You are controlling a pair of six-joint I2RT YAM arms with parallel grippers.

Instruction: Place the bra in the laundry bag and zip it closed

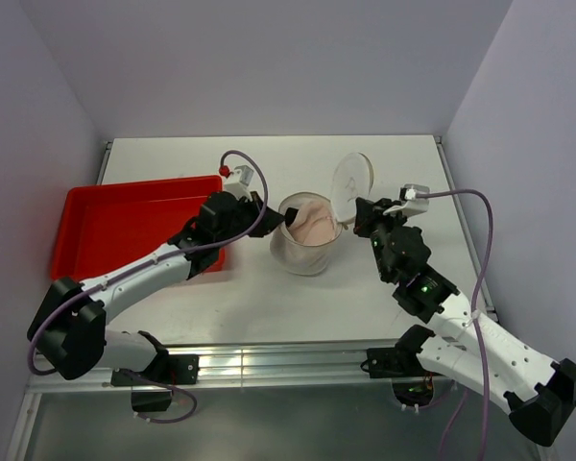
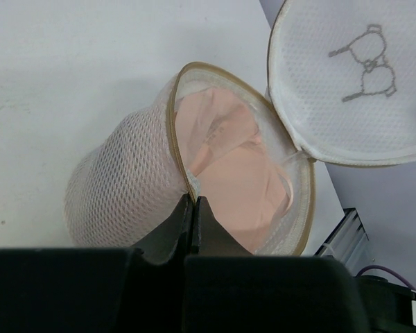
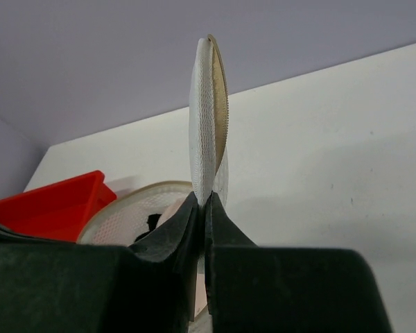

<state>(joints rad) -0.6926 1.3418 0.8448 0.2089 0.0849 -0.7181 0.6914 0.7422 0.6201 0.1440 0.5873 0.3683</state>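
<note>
Jaws tight on upright laundry bag (image 1: 303, 257)

Lab test cell, plain walls (image 1: 269, 58), white table (image 1: 394, 163), aluminium rail (image 1: 269, 362)

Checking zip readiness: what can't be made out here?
- All views: zipper slider not found; left gripper and right gripper cover the edges they pinch.
- Left wrist: only the top of the bra shows; laundry bag mesh veils the rest.
- Right wrist: lid edge-on, face unseen.
- Top external: left arm covers a corner of the red tray.
</note>
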